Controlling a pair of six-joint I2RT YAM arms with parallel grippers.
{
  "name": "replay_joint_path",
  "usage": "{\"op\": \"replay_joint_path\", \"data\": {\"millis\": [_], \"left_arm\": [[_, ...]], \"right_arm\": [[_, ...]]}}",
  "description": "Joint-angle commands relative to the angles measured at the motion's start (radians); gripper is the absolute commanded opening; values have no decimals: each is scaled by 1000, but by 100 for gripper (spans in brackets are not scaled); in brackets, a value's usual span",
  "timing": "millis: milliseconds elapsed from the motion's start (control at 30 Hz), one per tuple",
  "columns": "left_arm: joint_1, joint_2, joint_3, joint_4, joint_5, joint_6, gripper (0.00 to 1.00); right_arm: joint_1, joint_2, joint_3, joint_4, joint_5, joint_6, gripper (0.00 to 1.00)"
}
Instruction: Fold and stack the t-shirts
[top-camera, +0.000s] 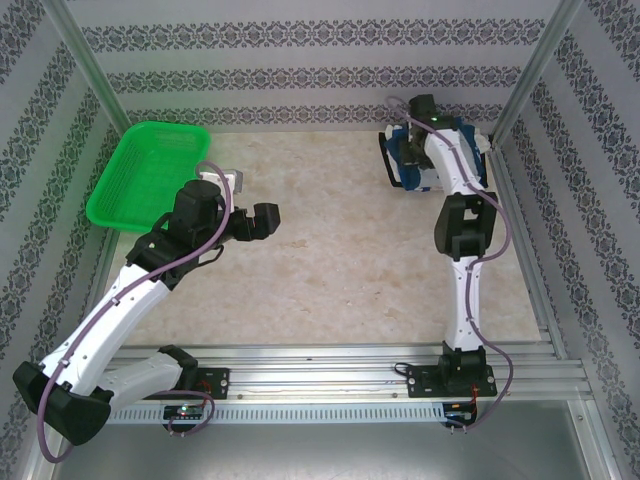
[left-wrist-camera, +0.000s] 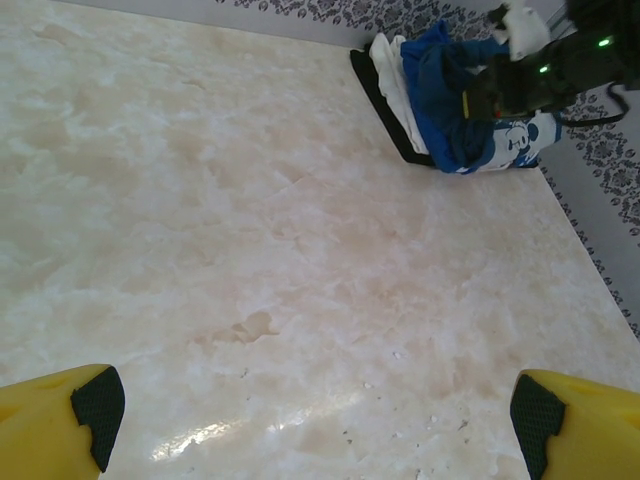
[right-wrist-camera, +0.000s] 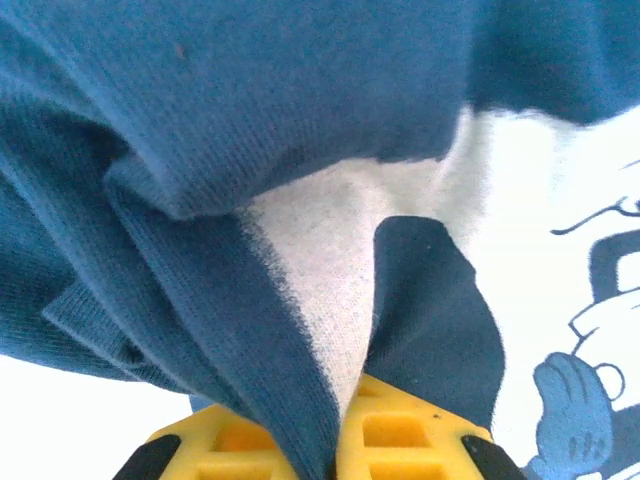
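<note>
A heap of t-shirts (top-camera: 404, 158) lies in the far right corner of a pale, marble-patterned table (top-camera: 320, 270). The right gripper (right-wrist-camera: 335, 432) is pinched closed on a fold of the blue t-shirt (right-wrist-camera: 250, 100), with the cloth squeezed between its yellow fingers (right-wrist-camera: 400, 440). A white cartoon print (right-wrist-camera: 590, 300) shows a gloved hand, cut off at the picture's edge and too cropped to read any words. Beside the blue cloth sit a white layer (left-wrist-camera: 392, 75) and a dark layer (left-wrist-camera: 383, 105), partly hidden by the arm. The left gripper (left-wrist-camera: 312, 412) hovers with its fingers spread wide over bare table, holding nothing, near a green basket (top-camera: 150, 175) at the far left.
</note>
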Motion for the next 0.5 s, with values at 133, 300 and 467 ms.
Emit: {"op": "replay_joint_path", "data": {"millis": [133, 300, 467], "left_arm": [[-5, -18, -29, 6, -2, -19, 100], [-6, -15, -37, 19, 6, -29, 100], [-5, -8, -42, 33, 3, -36, 100]], "right_arm": [[-153, -160, -203, 203, -317, 127, 16], [-218, -178, -288, 285, -444, 186, 16], [-189, -144, -258, 270, -459, 166, 17]]}}
